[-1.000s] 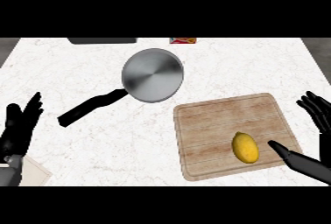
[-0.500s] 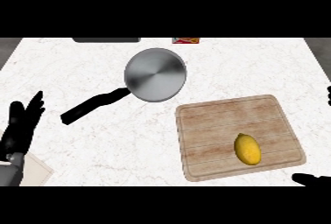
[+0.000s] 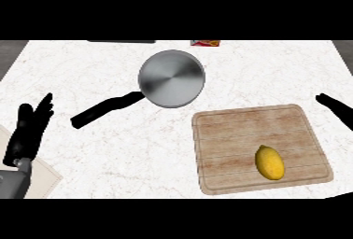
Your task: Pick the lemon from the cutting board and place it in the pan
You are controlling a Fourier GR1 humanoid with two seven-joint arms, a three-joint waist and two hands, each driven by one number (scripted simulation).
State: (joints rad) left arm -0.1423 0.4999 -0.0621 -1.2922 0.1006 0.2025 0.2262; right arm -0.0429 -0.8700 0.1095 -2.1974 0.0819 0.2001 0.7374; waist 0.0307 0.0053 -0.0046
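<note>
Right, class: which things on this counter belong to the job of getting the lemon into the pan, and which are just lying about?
Job: lemon, on the cutting board; pan, empty, apart from the board; right hand at the right edge.

Lying about: red and yellow item at the far edge; dark object near it; pale sheet by the resting left hand.

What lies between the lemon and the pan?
Head view: nothing but bare cutting board wood, then a strip of bare counter, separates the lemon from the pan.
</note>
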